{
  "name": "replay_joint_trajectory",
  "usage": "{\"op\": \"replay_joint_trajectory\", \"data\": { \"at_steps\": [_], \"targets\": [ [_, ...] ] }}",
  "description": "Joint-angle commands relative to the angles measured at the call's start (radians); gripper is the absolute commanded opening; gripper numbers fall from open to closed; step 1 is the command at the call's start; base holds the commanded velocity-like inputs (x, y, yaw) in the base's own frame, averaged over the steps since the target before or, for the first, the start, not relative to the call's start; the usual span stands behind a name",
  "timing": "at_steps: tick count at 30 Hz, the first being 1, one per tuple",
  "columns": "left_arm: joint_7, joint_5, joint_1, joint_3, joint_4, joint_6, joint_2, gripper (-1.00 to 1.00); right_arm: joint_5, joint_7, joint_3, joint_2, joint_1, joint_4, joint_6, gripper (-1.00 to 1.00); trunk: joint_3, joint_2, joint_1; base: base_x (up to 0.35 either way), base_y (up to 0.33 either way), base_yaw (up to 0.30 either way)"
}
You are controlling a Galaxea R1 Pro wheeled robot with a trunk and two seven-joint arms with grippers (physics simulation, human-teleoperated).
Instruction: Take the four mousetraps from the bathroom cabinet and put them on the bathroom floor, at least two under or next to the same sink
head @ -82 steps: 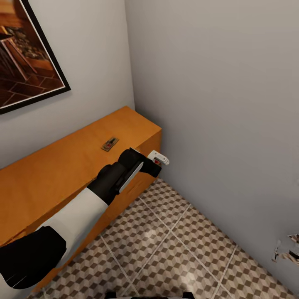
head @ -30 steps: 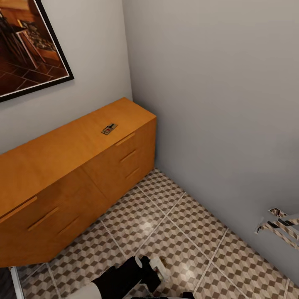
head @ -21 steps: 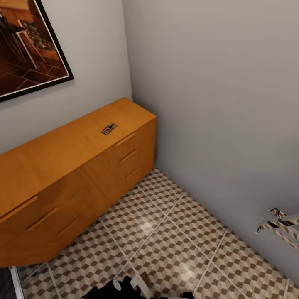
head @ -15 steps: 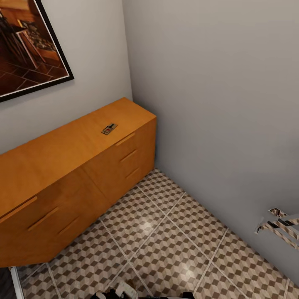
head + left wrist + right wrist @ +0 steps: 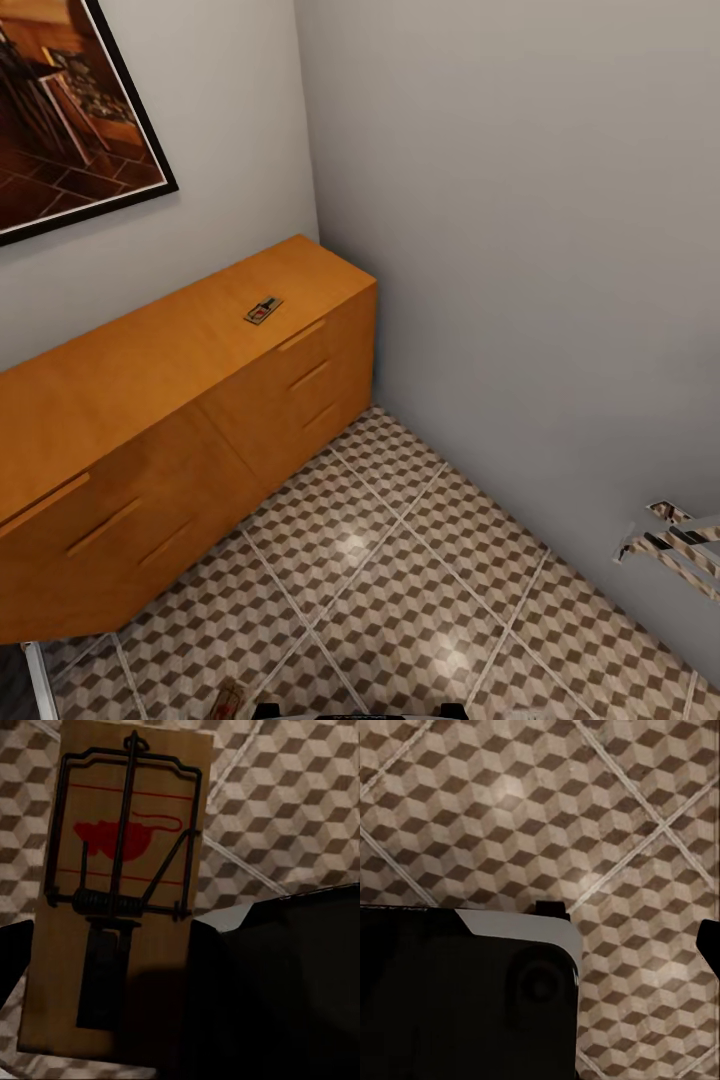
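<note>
The orange-brown cabinet (image 5: 180, 400) stands along the left wall with its drawers closed. One mousetrap (image 5: 262, 310) lies on its top near the right end. In the left wrist view a second mousetrap (image 5: 120, 870), a wooden plate with black wire and a red mouse print, sits close to the camera in my left gripper (image 5: 101, 967), above the cube-patterned bathroom floor (image 5: 300, 795). That trap's end peeks in at the head view's lower edge (image 5: 228, 700). My right gripper (image 5: 628, 922) hangs open over the floor (image 5: 510, 810), holding nothing.
Grey walls meet in a corner behind the cabinet's right end. A framed picture (image 5: 60, 120) hangs above the cabinet. A thin metal rack (image 5: 670, 545) juts in at the right. My dark base (image 5: 457, 997) is below both wrists. Tiled floor (image 5: 400, 560) stretches ahead.
The view pulled back from the cabinet. My left arm left the cabinet's front edge and sank out of the head view's lower edge, carrying a trap. The trap on the cabinet top stayed.
</note>
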Motion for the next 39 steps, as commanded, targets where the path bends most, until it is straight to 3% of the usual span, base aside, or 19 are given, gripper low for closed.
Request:
{"op": "replay_joint_trajectory", "data": {
  "at_steps": [1, 6, 12, 17, 21, 27, 39],
  "targets": [
    [0.002, 0.005, 0.004, -0.009, 0.003, -0.008, 0.002, -1.0, -0.01, -0.003, 0.009, -0.004, 0.0, -0.01, 0.009, 1.0, -0.001, -0.001, 0.0, 0.0, 0.0, 0.0],
    [0.023, 0.011, 0.029, -0.008, 0.005, -0.054, 0.02, -1.0, -0.009, -0.014, 0.009, -0.018, -0.003, -0.095, 0.124, 1.0, -0.001, -0.001, 0.0, 0.0, 0.0, 0.0],
    [0.029, 0.038, 0.049, -0.008, 0.005, -0.129, 0.039, -1.0, -0.008, -0.018, 0.01, -0.021, -0.004, -0.131, 0.157, 1.0, -0.001, -0.001, 0.0, 0.0, 0.0, 0.0],
    [0.059, 0.139, 0.062, -0.009, 0.004, -0.169, 0.042, -1.0, -0.009, -0.015, 0.013, -0.041, -0.004, -0.131, 0.119, 1.0, -0.001, -0.001, 0.0, 0.0, 0.0, 0.0],
    [0.073, 0.192, 0.068, -0.009, 0.004, -0.2, 0.04, -1.0, -0.01, -0.013, 0.014, -0.052, -0.004, -0.122, 0.064, 1.0, -0.001, -0.001, 0.0, 0.0, 0.0, 0.0],
    [0.079, 0.209, 0.072, -0.01, 0.004, -0.207, 0.032, -1.0, -0.01, -0.012, 0.015, -0.055, -0.004, -0.1, 0.032, 1.0, -0.001, -0.001, 0.0, 0.0, 0.0, 0.0],
    [0.08, 0.212, 0.073, -0.01, 0.004, -0.207, 0.023, -1.0, -0.01, -0.012, 0.016, -0.053, -0.003, -0.089, 0.023, 1.0, -0.001, -0.001, 0.0, 0.0, 0.0, 0.0]
  ]
}}
